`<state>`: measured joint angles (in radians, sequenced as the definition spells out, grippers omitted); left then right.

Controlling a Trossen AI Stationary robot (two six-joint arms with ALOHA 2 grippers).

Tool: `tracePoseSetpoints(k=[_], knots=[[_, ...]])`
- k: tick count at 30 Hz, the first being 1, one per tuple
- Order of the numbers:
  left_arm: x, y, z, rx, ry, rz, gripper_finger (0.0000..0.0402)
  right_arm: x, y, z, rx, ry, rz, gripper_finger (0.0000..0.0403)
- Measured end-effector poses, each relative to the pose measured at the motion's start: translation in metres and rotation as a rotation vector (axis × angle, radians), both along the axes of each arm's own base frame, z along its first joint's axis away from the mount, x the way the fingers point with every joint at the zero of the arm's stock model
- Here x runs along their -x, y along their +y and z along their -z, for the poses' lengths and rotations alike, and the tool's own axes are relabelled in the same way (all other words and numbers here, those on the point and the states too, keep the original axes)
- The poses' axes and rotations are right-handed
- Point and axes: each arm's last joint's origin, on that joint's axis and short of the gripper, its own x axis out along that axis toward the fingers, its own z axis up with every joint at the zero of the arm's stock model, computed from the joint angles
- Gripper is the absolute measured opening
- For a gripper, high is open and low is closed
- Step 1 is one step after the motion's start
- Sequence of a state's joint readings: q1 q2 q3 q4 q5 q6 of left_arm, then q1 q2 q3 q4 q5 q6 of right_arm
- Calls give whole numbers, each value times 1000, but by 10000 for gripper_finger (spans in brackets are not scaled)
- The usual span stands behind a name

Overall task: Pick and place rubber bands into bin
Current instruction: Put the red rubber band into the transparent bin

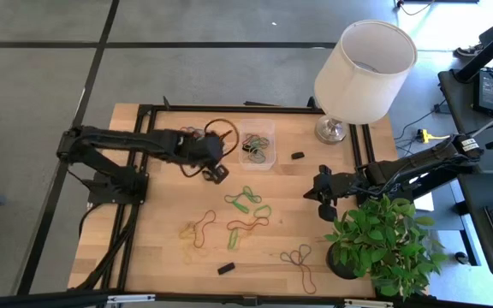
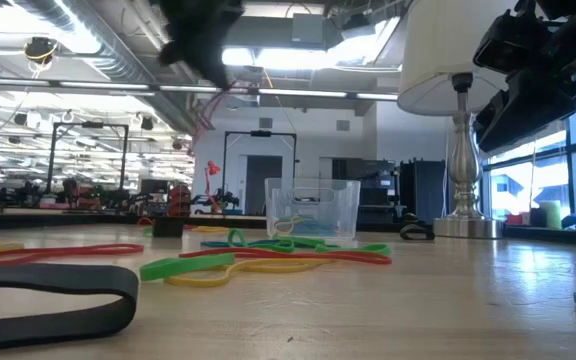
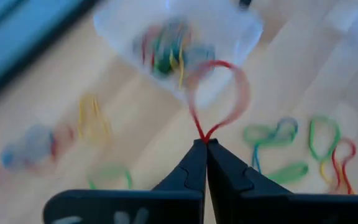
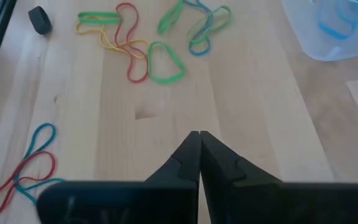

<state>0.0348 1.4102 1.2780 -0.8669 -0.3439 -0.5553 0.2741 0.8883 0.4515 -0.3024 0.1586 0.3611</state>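
The left pincer (image 3: 204,144) is clamped on one red band (image 3: 219,99), which loops out from its tips. In the high view this pincer (image 1: 218,173) sits just beside the bin (image 1: 258,147), on the bin's left, not yet over it. The step in hand looks like the carry: a band is picked and is on its way to the bin.

The bin is a small clear tub near the back of the desk (image 1: 161,248), beside the lamp (image 1: 362,68). Several bands already lie in it. From the left wrist view the bin (image 3: 173,37) is ahead of the held band.

Many bands are still loose on the desk: a green group (image 1: 246,201) in the middle, a red and orange one (image 1: 246,227) just below it, a yellow one (image 1: 199,231) to the left and a red and a blue one (image 1: 299,257) near the plant (image 1: 383,244).

The right pincer (image 4: 199,138) is shut on nothing and waits over bare wood at the desk's right side, near the plant.

Next, the left arm needs to bring the band over the bin's open top and then part its fingers. The band is floppy, so it may catch on the rim or cling to a fingertip; a release well inside the walls seems safest.
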Motion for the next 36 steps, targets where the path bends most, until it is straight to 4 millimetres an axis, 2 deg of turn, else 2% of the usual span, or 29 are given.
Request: tracePoseSetpoints(k=[3,6,9,12,17,23,30,36], knots=[[-18,18,-15,-70,3,49,2,0,0,0,0,0,0,13],[-38,40,-22,-105,17,89,2,0,0,0,-17,1,16,13],[-59,61,-24,-130,13,139,2,0,0,0,-20,2,19,13],[-82,78,-17,-143,18,209,2,0,0,0,-27,2,26,13],[-114,97,9,-94,37,292,2,0,0,0,-49,4,45,13],[-136,101,58,-22,142,402,3,0,0,0,-52,2,66,13],[-144,101,104,53,293,432,3,0,-1,0,-38,-2,83,13],[-145,99,130,88,405,481,3,0,-2,0,-19,-6,100,13]])
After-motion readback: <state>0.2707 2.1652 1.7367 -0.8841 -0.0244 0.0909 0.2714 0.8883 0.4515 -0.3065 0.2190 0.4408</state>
